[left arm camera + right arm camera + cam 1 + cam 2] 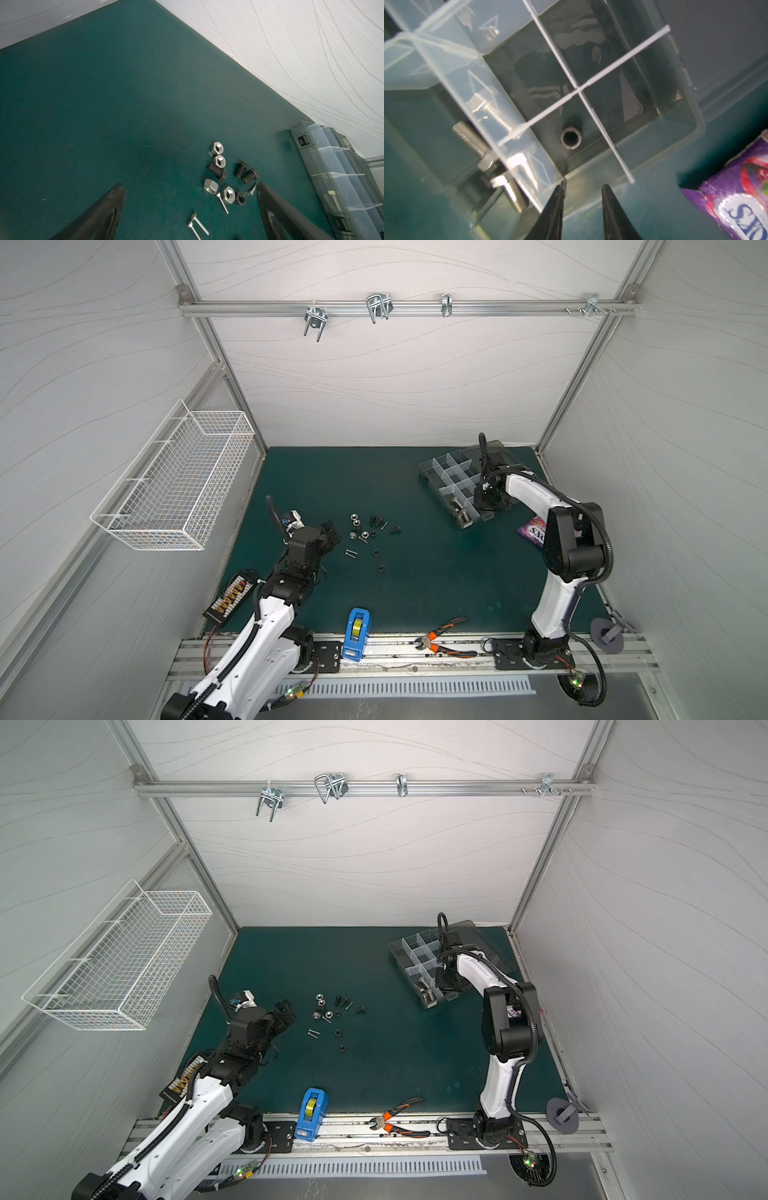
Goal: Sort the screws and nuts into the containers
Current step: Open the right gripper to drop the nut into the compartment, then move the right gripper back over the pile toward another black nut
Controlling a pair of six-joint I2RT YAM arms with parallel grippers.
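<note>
- White wire basket (174, 481) hangs on the left wall.
- Left gripper (331, 532), jaws wide and empty, sits just left of the loose pile: four silver nuts (217, 148), three black nuts (376, 551), four black bolts (250, 176), four thin screws (224, 205).
- Tape dispenser (355, 635) and orange-handled cutters (442, 641) lie at the near edge.
- Far right, the right gripper (583, 185), jaws slightly parted and empty, hangs over the organizer box (444, 483); a single nut (571, 138) lies in the compartment below.

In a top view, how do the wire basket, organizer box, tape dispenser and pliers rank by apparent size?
1. wire basket, though it hangs nearer the camera.
2. organizer box.
3. tape dispenser and pliers: similar length, so not ranked.
</note>
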